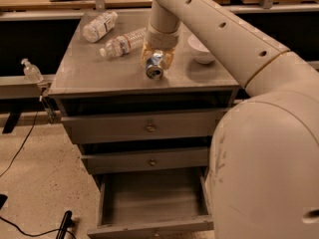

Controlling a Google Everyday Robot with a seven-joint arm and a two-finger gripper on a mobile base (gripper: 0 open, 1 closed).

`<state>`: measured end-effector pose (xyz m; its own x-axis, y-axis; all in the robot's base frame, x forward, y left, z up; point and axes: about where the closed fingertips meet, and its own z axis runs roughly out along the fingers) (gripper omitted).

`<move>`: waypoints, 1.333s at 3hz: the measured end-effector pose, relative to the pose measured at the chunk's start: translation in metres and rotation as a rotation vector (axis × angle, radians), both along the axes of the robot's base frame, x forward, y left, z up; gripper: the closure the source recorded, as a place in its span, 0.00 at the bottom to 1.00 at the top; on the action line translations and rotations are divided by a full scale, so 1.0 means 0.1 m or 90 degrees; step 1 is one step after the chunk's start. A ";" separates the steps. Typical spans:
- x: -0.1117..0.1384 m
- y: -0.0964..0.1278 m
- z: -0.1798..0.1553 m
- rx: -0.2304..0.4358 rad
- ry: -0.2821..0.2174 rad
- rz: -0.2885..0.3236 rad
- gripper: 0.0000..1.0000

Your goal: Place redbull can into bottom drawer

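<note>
The redbull can (pixel 154 71) lies on its side on the grey cabinet top (pixel 99 76), its shiny top facing the camera. My gripper (pixel 156 63) comes down from above, with one yellowish finger (pixel 145 59) on each side of the can and closed against it. The can still rests at the level of the cabinet top. The bottom drawer (pixel 149 227) is pulled open below, and its inside shows bare. The two upper drawers are shut.
Two clear plastic bottles (pixel 99 26) (pixel 122 43) lie on the cabinet top to the left of the can. A white bowl (pixel 202 50) stands to its right. A small pump bottle (pixel 32 71) sits on a ledge at the left. Cables and a black object (pixel 65 224) lie on the floor.
</note>
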<state>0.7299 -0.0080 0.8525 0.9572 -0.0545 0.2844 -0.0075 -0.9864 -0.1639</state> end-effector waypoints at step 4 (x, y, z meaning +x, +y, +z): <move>-1.23 0.03 0.09 0.203 0.029 0.068 1.00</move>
